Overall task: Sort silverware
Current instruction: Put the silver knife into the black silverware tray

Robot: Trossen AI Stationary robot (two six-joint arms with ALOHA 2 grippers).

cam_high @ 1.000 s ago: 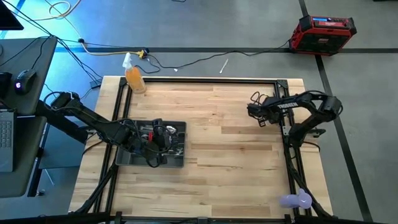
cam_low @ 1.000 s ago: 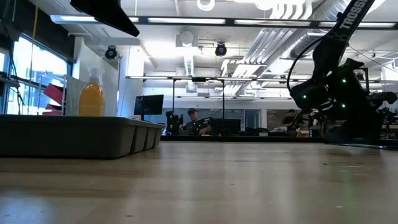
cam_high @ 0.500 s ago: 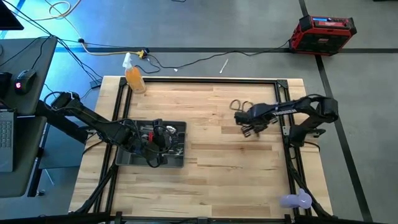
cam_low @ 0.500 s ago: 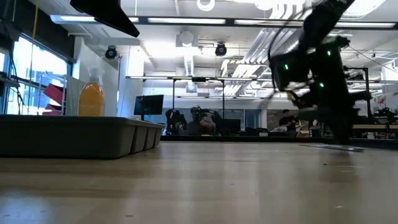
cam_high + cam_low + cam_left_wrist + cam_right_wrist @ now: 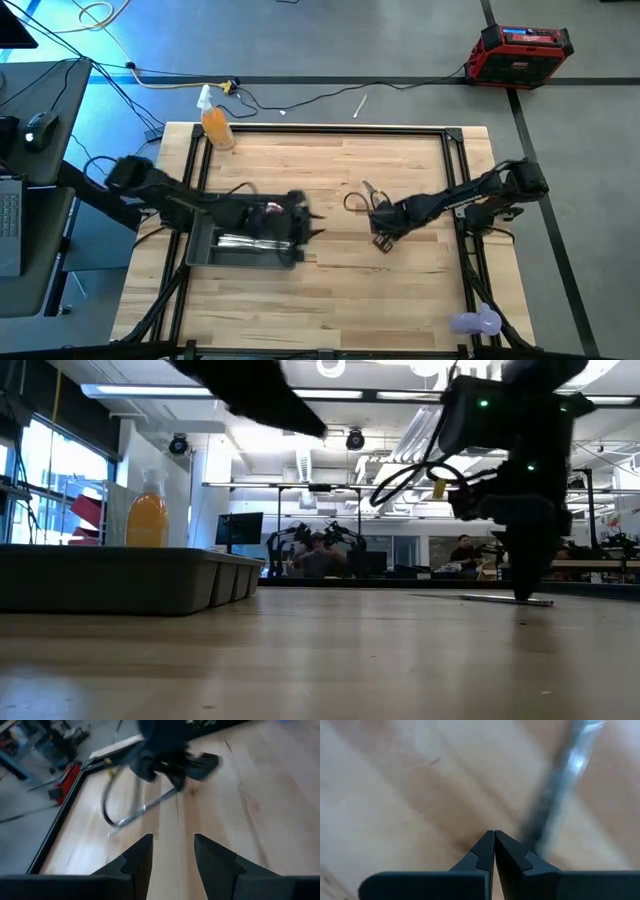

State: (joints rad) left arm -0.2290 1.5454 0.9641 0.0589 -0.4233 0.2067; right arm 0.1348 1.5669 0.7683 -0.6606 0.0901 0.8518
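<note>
One piece of silverware (image 5: 148, 807), a thin silver bar, lies flat on the bare wood mid-table (image 5: 368, 191). My right gripper (image 5: 381, 215) points down at its near end, fingers shut (image 5: 494, 837), with the piece (image 5: 555, 785) just beside them. More silverware (image 5: 243, 240) lies in the dark grey tray (image 5: 200, 250) at the left. My left gripper (image 5: 173, 855) hangs open just past the tray's right edge (image 5: 312, 228), pointing at the right gripper, nothing between its fingers. My right gripper comes from above with its shut fingertips (image 5: 522, 592) down at the table, right beside one end of the silver piece (image 5: 172, 794). The piece lies flat on the wood (image 5: 500, 598). Whether the tips touch it I cannot tell.
An orange bottle (image 5: 216, 128) stands at the far left corner. A black frame rail (image 5: 330, 128) runs round the tabletop. A purple object (image 5: 476, 322) sits at the near right corner. The right arm's cable loop (image 5: 351, 203) hangs by the piece. Bare wood lies between tray and right gripper.
My right gripper has swept from the table's right side toward the middle and turned to point down, staying shut. In the low view the flat silver piece beneath it has slid leftward with it. My left gripper has moved from over the tray toward the right, past the tray's edge.
</note>
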